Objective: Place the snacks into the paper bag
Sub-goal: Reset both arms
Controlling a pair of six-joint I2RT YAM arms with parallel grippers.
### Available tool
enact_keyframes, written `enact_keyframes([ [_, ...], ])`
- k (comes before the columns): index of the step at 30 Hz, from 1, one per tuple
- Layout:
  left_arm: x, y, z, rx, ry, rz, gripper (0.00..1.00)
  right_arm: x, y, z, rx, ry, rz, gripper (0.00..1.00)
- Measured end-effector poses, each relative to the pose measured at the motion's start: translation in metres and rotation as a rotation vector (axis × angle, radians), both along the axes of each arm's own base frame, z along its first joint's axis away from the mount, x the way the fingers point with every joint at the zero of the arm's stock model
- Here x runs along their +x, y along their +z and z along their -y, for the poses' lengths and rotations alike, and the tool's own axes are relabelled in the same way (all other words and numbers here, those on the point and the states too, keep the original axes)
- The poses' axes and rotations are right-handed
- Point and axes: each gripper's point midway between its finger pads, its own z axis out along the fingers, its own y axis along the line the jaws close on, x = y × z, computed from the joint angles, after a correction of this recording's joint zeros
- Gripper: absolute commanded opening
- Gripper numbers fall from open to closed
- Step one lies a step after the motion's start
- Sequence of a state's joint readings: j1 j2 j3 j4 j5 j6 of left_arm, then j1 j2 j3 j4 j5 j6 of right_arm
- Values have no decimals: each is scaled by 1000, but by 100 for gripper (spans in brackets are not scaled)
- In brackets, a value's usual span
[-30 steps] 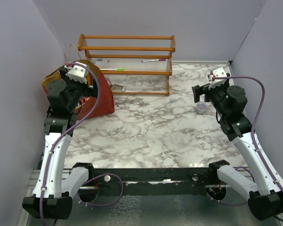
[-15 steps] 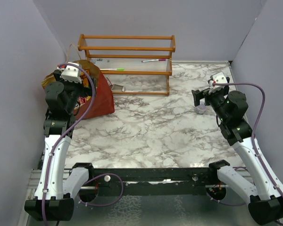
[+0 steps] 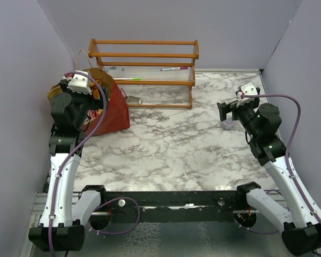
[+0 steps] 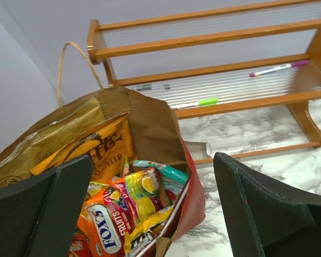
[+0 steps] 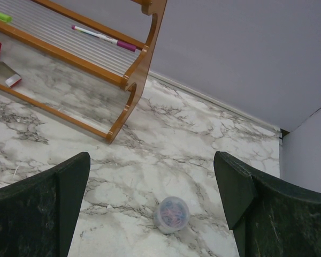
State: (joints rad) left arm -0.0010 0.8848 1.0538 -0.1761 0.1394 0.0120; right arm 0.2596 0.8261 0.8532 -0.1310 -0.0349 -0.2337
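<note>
Our left end effector [image 4: 152,160] hangs released above the paper bag [image 4: 150,120], snacks [image 4: 123,206] inside, at frame left; our right end effector [image 5: 151,158], released, hovers near a translucent cup [image 5: 172,214].

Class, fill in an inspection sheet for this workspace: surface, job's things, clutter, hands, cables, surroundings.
Surface: marble table, no spills seen.
Job's things: red bag stands open at far left; snacks inside it.
Clutter: wooden rack holding a green pen and a pink pen; small cup at right.
Hands: left hand open above the bag; right hand open above the cup; both empty.
Cables: purple left cable and right cable loop along the arms.
Surroundings: plain walls on three sides.
</note>
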Motion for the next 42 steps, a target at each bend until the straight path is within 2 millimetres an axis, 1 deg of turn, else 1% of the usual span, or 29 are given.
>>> enact_keyframes([
  [7,-5,-10,21,36,-135,-24,99,-1,-1,2,0,-3,0,99],
  [11,-7,-12,25,44,-161,-30,99,-1,1,4,1,-10,4,99],
  [15,-7,-12,25,45,-160,-30,99,-1,1,5,2,-12,5,99],
  [25,-12,-4,12,50,-90,-4,99,-4,7,15,6,-39,22,99],
  [35,-21,5,-3,70,-8,25,99,-9,15,25,11,-64,47,99],
  [42,-26,3,-12,84,37,33,99,-15,24,28,10,-70,79,99],
])
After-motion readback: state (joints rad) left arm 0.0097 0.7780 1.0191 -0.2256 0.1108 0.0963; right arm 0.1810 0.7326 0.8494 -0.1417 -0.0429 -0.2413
